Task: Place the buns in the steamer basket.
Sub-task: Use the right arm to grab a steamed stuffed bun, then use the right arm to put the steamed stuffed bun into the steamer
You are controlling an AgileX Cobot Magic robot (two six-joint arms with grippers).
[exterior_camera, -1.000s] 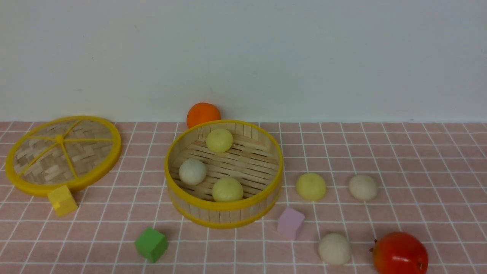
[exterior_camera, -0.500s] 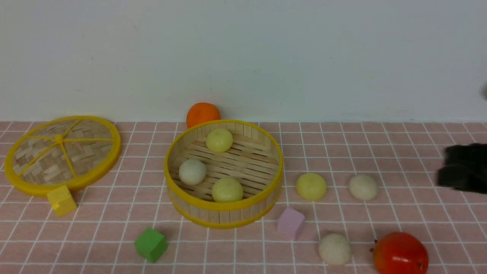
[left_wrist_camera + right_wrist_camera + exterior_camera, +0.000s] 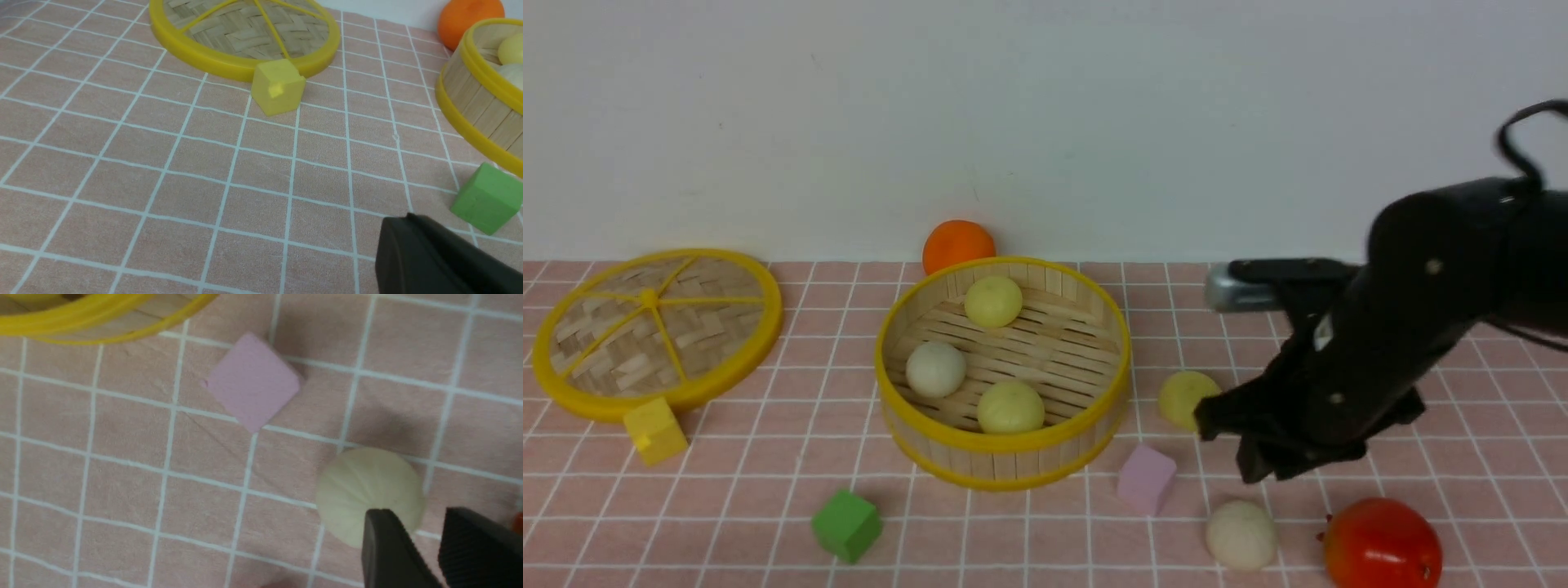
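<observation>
Though empty — right end effector [image 3: 423,522] ajar over off-white bun [image 3: 363,490].

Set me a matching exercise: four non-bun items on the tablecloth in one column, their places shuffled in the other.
Things:
1. orange fruit
2. yellow cube
3. pink cube
4. red fruit

Places:
a. right of the nearest off-white bun
b. behind the steamer basket
c. at the front rim of the lid
d. just off the steamer basket's front right

Pairs: 1-b, 2-c, 3-d, 4-a
</observation>
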